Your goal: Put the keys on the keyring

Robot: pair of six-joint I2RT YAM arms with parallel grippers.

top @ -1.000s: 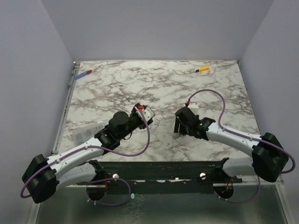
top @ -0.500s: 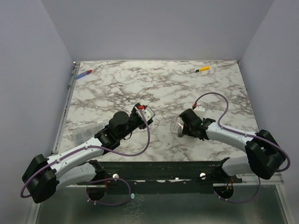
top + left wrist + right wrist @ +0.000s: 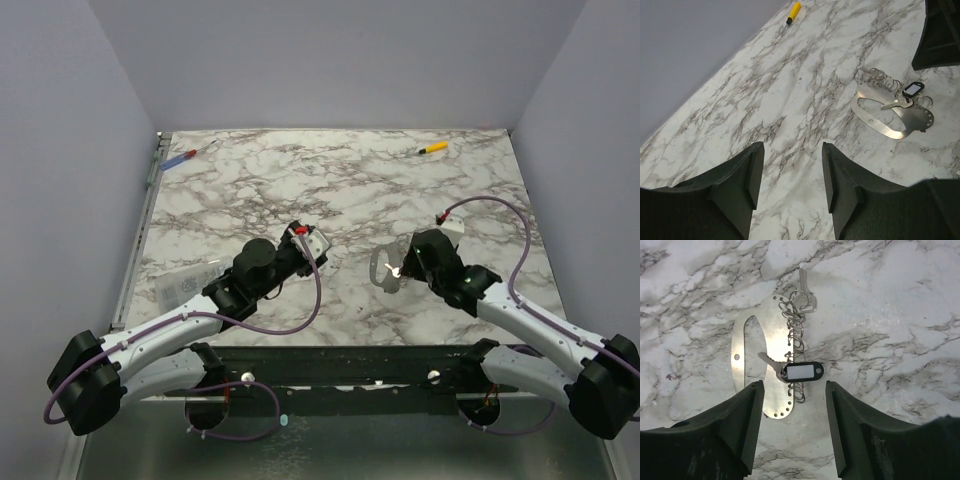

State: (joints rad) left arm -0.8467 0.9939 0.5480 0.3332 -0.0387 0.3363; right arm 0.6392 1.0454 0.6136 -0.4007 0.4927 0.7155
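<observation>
The keys lie on the marble table: one silver key (image 3: 769, 361) with a black tag (image 3: 802, 372), and another silver key (image 3: 804, 296) further off. They rest at a flat silver plate (image 3: 747, 365) with an oval cutout and a row of holes. Several thin wire keyrings (image 3: 795, 330) run along its holed edge. The cluster shows in the top view (image 3: 385, 268) and the left wrist view (image 3: 890, 120). My right gripper (image 3: 794, 415) is open and empty, just short of the tag, touching nothing. My left gripper (image 3: 791, 170) is open and empty, well left of the cluster.
A yellow-handled tool (image 3: 433, 148) lies at the far right; it also shows in the left wrist view (image 3: 793, 12). A blue-and-red tool (image 3: 180, 158) lies at the far left corner. A clear plastic bag (image 3: 185, 285) lies at the left edge. Grey walls enclose three sides.
My right gripper has drawn back to the right, uncovering the plate, rings and keys on the table. The left arm has not moved.
</observation>
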